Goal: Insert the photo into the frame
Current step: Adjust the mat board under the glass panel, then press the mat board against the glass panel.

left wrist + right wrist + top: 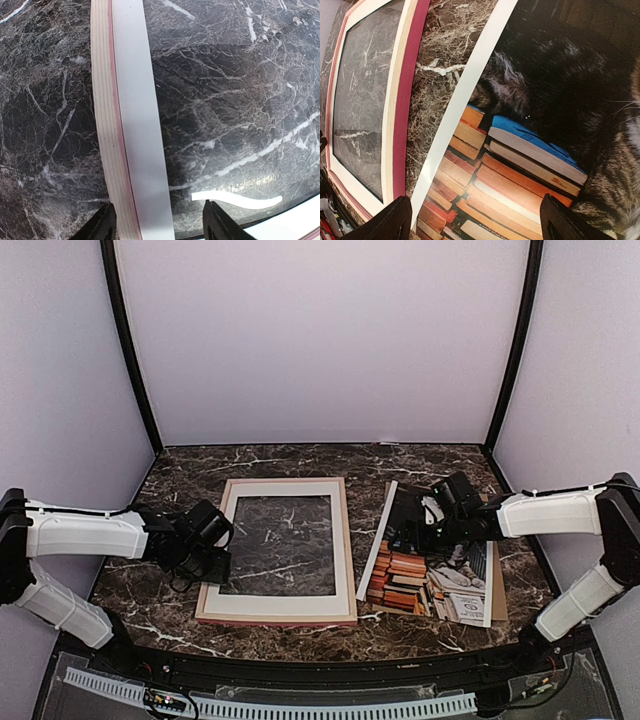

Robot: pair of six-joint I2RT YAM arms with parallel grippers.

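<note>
The photo (410, 580) lies picture-up just right of the frame (285, 488), long sides at an angle to the frame's, so it must go leftward. The right fingers (390, 220) hang released over its frame-side edge; the left fingers (100, 227), also released, straddle the frame's left rail.

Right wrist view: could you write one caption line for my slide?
Right gripper, jaws open, above the cat-and-books photo; the pink-edged wooden frame lies beside it on the dark marble table.
</note>
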